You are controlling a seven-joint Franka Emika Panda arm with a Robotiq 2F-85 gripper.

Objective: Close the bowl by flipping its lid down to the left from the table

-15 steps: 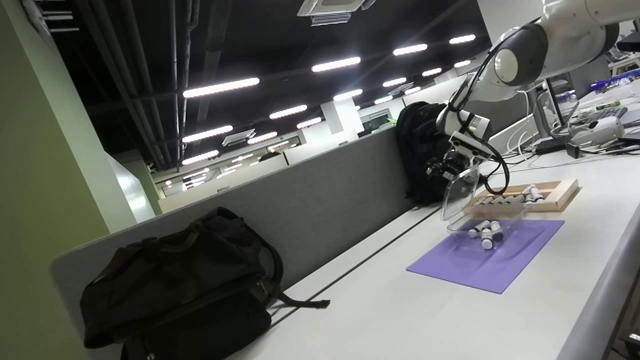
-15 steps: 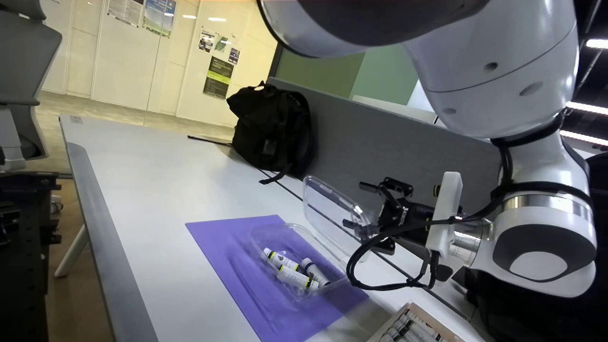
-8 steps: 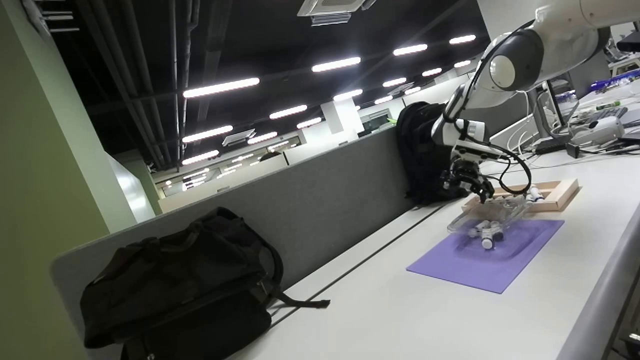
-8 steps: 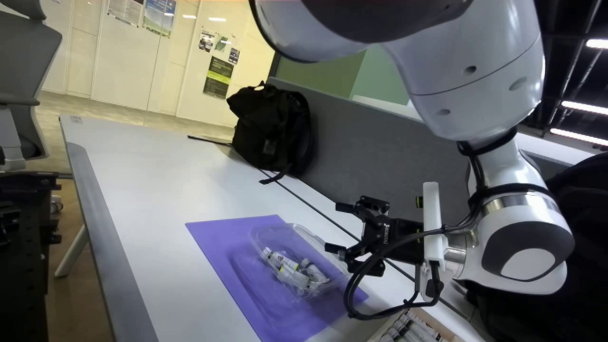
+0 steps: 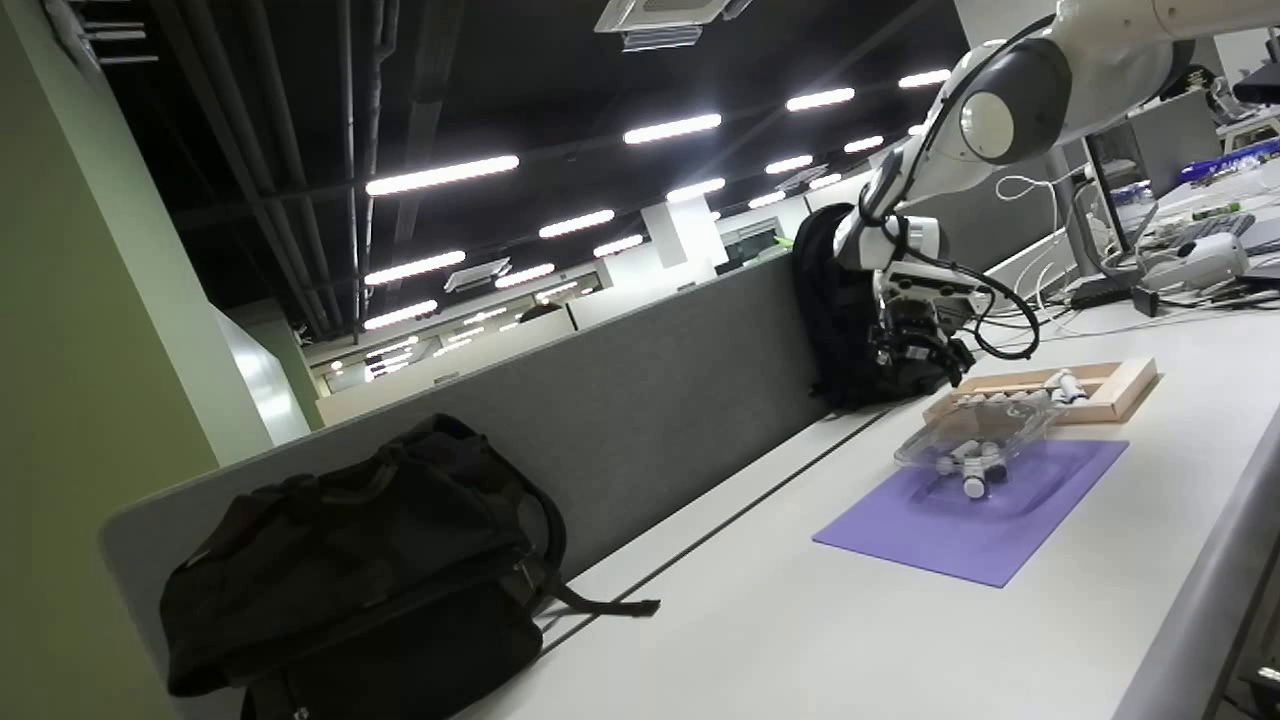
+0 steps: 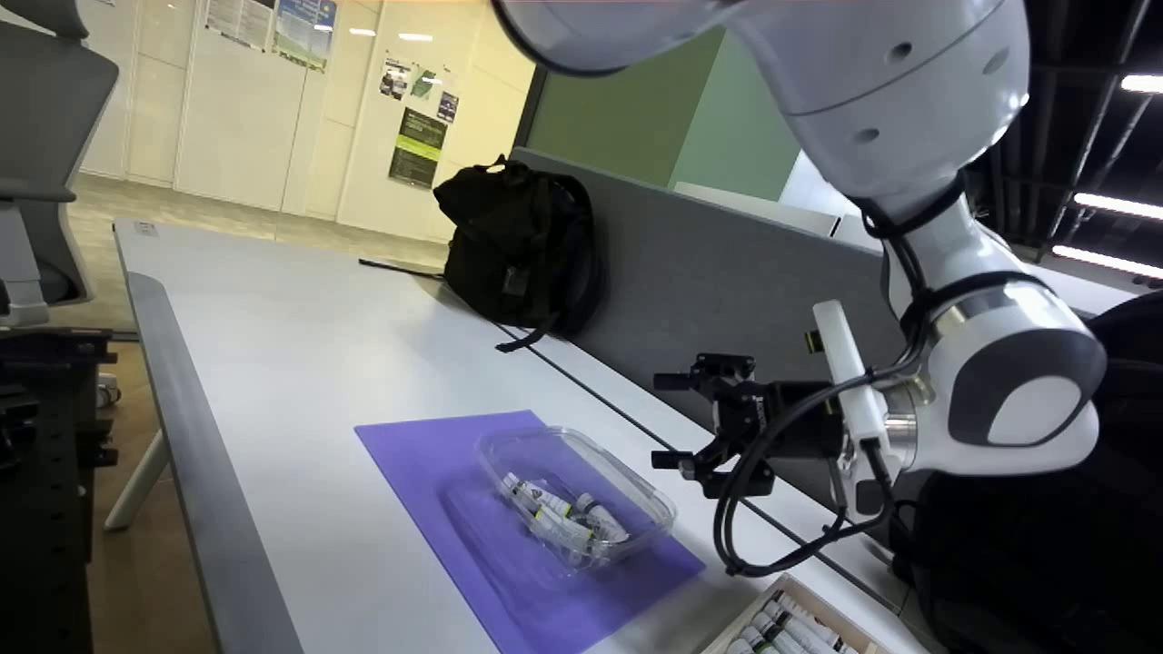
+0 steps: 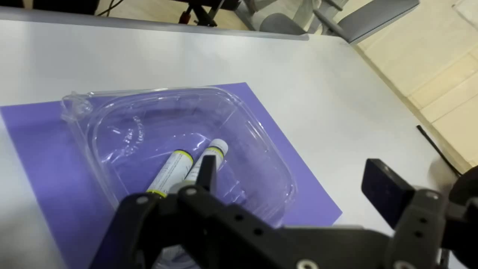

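Pincer [image 6: 670, 420] hangs above the table [image 6: 300, 363], apart from the bowl [image 6: 650, 510] and toward the grey divider [image 6: 745, 272]; its 2 jaws stand wide apart. Way into bowl from above barred by the lid [image 5: 1000, 415] lying over it. Divider walls off 1 long edge; a black backpack [image 5: 835, 330] against it stands behind the pincer in an exterior view, spacing unreadable. Wooden tray [image 5: 1125, 388] obstructs past the purple mat [image 5: 950, 545], narrow strip between. Cable loop [image 6: 738, 568] dangles on tray side of pincer. Widest passage: table between mat and 2nd backpack [image 6: 518, 245].
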